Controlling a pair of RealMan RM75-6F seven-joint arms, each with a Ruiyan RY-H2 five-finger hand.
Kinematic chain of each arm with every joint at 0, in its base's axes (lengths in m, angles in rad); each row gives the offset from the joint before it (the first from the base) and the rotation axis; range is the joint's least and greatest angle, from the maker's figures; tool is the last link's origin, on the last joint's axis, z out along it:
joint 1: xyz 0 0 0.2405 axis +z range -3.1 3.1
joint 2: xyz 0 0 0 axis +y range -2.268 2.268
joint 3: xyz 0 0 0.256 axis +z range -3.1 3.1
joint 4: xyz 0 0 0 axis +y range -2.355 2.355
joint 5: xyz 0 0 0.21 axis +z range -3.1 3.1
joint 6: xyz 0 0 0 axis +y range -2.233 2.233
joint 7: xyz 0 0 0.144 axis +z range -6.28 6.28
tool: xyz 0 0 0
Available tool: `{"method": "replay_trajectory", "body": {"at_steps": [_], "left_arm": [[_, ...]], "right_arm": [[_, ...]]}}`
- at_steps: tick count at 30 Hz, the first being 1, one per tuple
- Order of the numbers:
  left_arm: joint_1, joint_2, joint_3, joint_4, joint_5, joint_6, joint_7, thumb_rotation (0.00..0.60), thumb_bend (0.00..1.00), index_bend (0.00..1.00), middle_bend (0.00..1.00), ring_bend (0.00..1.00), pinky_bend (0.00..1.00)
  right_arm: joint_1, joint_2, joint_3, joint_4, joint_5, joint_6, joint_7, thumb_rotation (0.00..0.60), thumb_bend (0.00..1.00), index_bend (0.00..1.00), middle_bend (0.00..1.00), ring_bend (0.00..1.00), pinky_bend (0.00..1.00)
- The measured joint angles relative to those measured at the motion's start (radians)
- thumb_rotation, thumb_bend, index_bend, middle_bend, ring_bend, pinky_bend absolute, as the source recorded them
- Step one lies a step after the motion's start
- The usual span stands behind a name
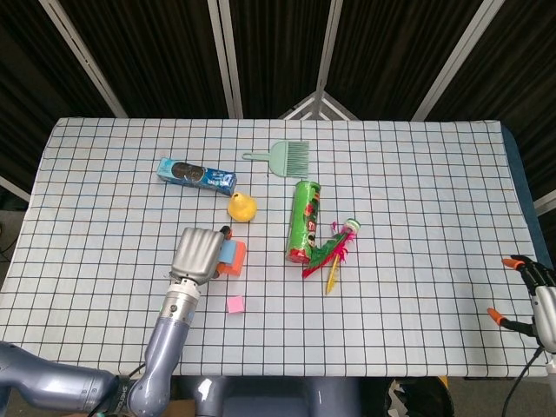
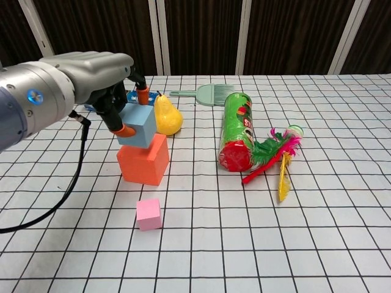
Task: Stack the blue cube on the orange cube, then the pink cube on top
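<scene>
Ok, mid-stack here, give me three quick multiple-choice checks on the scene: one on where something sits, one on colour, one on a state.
1. Where is the pink cube?
A. On the orange cube
B. On the cloth, nearer the robot than the orange cube
C. Beside the brush

2. What colour is the cube in the left hand?
A. Blue
B. Pink
C. Orange

3. What is the right hand doing?
A. Holding the pear
B. Pressing on the green can
C. Holding nothing, at the table's near right edge

Answers:
1 B: the chest view shows it alone on the checked cloth in front of the orange cube.
2 A: the fingers grip the blue cube, which is over the orange one.
3 C: the head view shows its fingers apart with nothing in them, far from the pear and green can.
</scene>
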Motion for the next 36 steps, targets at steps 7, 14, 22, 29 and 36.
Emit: {"method": "replay_trajectory", "body": {"at_steps": [7, 14, 22, 29, 36], "left_arm": [[-0.012, -0.005, 0.005, 0.024, -0.018, 0.012, -0.022, 0.6, 0.34, 0.44, 0.82, 0.71, 0.86], [-0.015, -0.006, 0.019, 0.046, -0.025, 0.017, -0.044, 0.6, 0.34, 0.44, 0.82, 0.71, 0.86], [-0.03, -0.006, 0.025, 0.077, -0.036, -0.006, -0.071, 0.6, 0.34, 0.44, 0.82, 0.71, 0.86], [-0.036, -0.006, 0.031, 0.083, -0.04, -0.007, -0.083, 0.6, 0.34, 0.44, 0.82, 0.71, 0.86], [-0.039, -0.007, 0.041, 0.089, -0.041, -0.004, -0.094, 0.6, 0.34, 0.44, 0.82, 0.71, 0.86]], "right_arm": [[-0.002, -0.001, 0.003, 0.003, 0.003, 0.003, 0.004, 0.6, 0.17, 0.25, 0.2, 0.19, 0.2], [-0.002, -0.003, 0.004, 0.001, 0.004, 0.004, -0.002, 0.6, 0.17, 0.25, 0.2, 0.19, 0.2], [-0.002, -0.003, 0.006, 0.001, 0.008, 0.001, -0.005, 0.6, 0.17, 0.25, 0.2, 0.19, 0.2], [-0.002, -0.003, 0.007, -0.001, 0.007, 0.001, -0.005, 0.6, 0.17, 0.25, 0.2, 0.19, 0.2], [-0.003, -0.003, 0.007, -0.001, 0.007, 0.001, -0.003, 0.6, 0.17, 0.25, 0.2, 0.19, 0.2]]}}
